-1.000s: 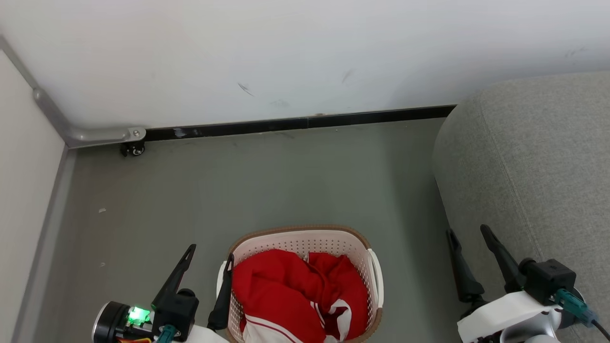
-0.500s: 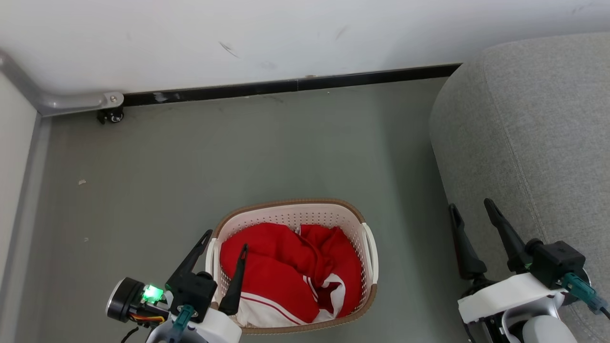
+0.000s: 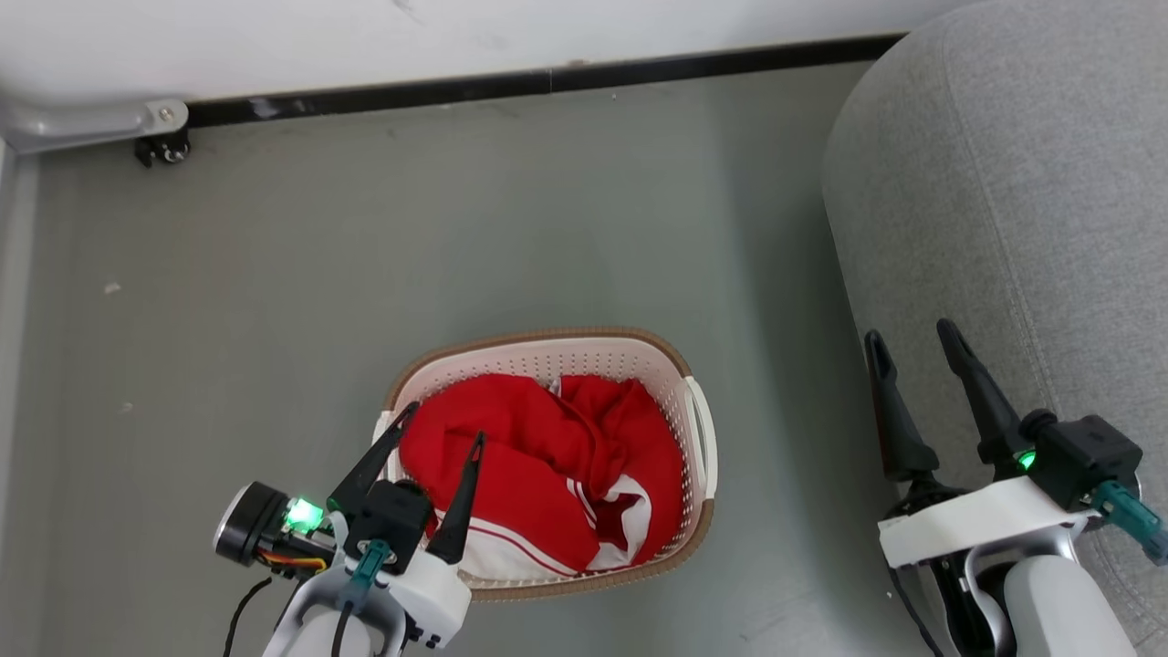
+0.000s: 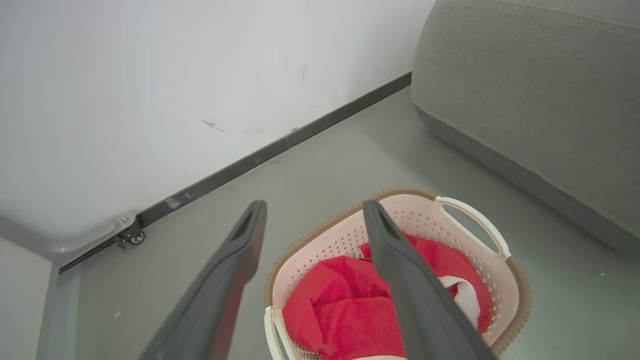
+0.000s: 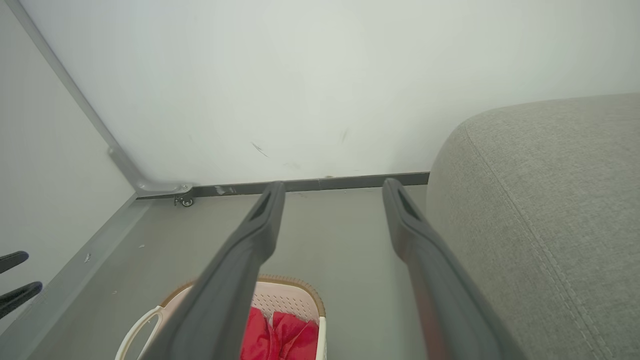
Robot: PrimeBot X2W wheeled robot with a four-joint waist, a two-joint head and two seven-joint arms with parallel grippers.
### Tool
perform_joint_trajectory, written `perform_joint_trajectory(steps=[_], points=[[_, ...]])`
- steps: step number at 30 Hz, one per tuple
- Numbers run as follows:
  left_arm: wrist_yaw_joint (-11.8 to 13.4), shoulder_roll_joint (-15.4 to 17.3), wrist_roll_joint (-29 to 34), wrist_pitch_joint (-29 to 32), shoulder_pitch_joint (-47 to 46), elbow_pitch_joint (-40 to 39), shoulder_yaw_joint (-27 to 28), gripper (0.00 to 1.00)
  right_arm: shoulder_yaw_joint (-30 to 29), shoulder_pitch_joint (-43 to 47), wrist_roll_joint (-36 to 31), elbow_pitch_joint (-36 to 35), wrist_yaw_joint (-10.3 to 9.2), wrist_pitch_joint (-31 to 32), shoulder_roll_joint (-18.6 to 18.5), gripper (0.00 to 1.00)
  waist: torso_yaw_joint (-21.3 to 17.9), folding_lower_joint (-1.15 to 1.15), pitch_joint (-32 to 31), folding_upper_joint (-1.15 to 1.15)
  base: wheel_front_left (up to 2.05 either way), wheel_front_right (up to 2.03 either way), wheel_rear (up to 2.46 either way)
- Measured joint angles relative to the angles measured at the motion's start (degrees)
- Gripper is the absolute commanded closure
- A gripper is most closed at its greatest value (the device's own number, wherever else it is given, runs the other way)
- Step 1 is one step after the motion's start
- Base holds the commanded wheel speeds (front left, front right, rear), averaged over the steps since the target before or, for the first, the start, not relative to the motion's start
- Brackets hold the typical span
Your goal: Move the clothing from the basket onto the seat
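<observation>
Dipping since a second ago, the robot's view is showing the seat [image 3: 1022,182] at right lying bare, the basket [image 3: 547,354] on the near floor [image 3: 365,228] holding all the clothing [image 3: 529,456], the left gripper [image 3: 443,422] over its rim and the right gripper [image 3: 908,330] both gaping empty.

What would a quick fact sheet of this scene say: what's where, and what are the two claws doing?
clothing: red with white stripes, heaped in the basket
basket: cream, brown rim, on the floor, left of the seat
seat: grey fabric, at the right
left gripper: open, over the basket's left edge, holding nothing
right gripper: open, by the seat's edge, holding nothing
progress: nothing lifted yet
</observation>
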Motion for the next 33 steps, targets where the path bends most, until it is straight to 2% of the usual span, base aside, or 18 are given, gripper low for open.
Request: perform_joint_trajectory(steps=[8, 15, 27, 33], points=[[-1.60, 0.19, 1.47, 0.00, -3.43, 2.83, -1.51, 0.00, 0.01, -2.56, 0.00, -0.55, 0.01, -0.83, -0.01, 0.00, -0.72, 0.00, 3.64, 0.00, 0.00, 0.00, 0.00], [-1.98, 0.25, 3.09, 0.00, -5.67, 5.28, -3.19, 0.00, 0.20, -4.66, 0.07, -0.69, 0.01, -0.99, -0.02, 0.00, -1.38, 0.00, 6.29, 0.00, 0.00, 0.00, 0.00], [-4.48, 1.90, 6.48, 0.15, -11.19, 10.87, -6.20, 0.00, 0.30, -7.81, 0.49, -1.23, 0.01, -1.99, -0.04, 0.00, -2.92, 0.00, 11.35, 0.00, 0.00, 0.00, 0.00], [-4.86, 1.89, 8.92, 0.86, -14.40, 13.36, -7.81, 0.00, 0.58, -8.47, 0.88, -1.20, 0.01, -2.49, -0.07, 0.00, -3.78, 0.00, 13.70, 0.00, 0.00, 0.00, 0.00]])
